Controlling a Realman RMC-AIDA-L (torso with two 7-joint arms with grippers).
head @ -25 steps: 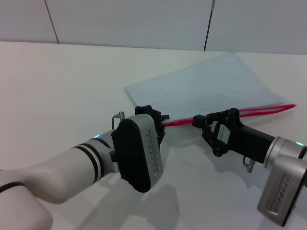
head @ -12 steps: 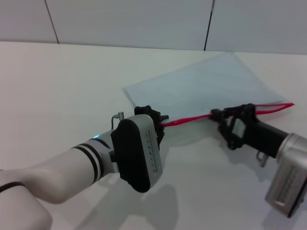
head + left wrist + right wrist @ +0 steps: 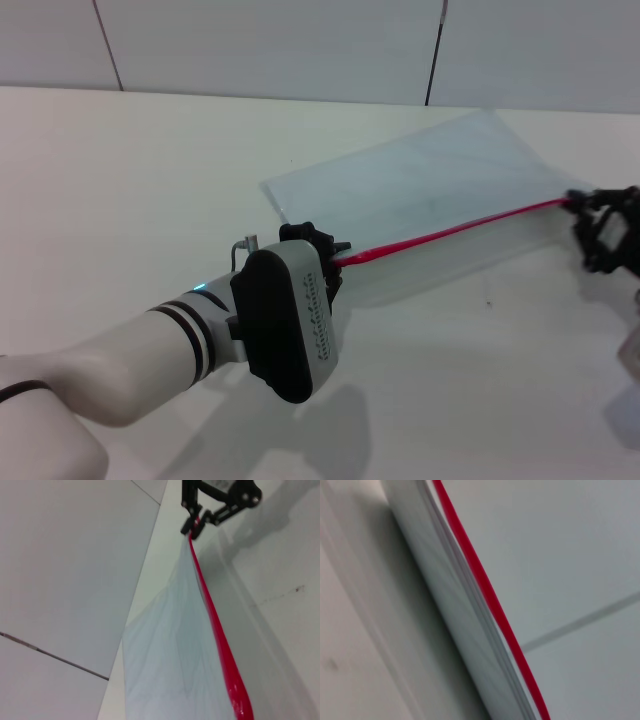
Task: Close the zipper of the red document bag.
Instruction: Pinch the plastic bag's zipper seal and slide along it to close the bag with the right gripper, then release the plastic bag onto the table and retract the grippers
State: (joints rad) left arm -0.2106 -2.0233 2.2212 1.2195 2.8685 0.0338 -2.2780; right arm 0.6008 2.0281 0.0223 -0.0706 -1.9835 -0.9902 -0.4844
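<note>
Fingers of the left gripper [image 3: 318, 243] pinch the zipper [image 3: 450, 228] end at frame centre; the right gripper [image 3: 596, 213], far right, is clamped on its other end. The clear document bag [image 3: 420, 190] lies upper right.

Left gripper [image 3: 325, 247] low near bench middle, forearm angled in from near-left corner, fingers clamped on zipper [image 3: 450, 229] end. Right gripper [image 3: 600, 215] at bench's right edge, pinched on zipper's far end.
</note>
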